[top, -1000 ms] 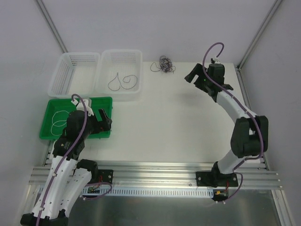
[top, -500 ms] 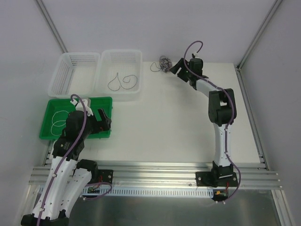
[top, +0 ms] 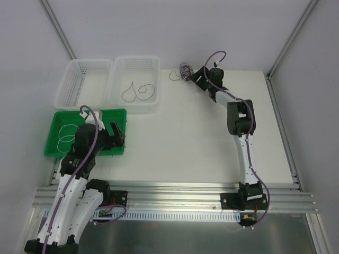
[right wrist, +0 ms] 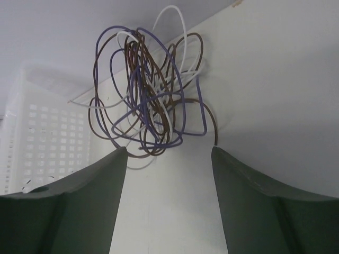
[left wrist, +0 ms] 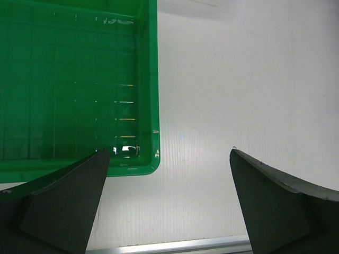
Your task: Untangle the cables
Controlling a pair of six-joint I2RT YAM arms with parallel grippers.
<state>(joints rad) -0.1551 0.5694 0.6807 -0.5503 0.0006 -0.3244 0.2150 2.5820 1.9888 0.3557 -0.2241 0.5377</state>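
A tangle of thin purple, brown and white cables (top: 184, 71) lies at the table's far edge; it fills the upper part of the right wrist view (right wrist: 148, 100). My right gripper (top: 195, 78) is partly open and sits at the tangle's near edge, with the jaws closing and cable loops between them (right wrist: 169, 159). My left gripper (top: 117, 138) is open and empty by the near right corner of the green tray (top: 55, 149); in the left wrist view (left wrist: 169, 159) it hangs over bare table beside the tray's rim (left wrist: 154, 106).
Two white baskets stand at the back left; the right one (top: 153, 100) holds a dark cable (top: 139, 92). A white cable (top: 66, 133) lies in the green tray. The metal rail (top: 169, 193) runs along the near edge.
My right arm has swung left and stretched toward the far edge, bringing its gripper up to the tangle. The left arm has not moved.
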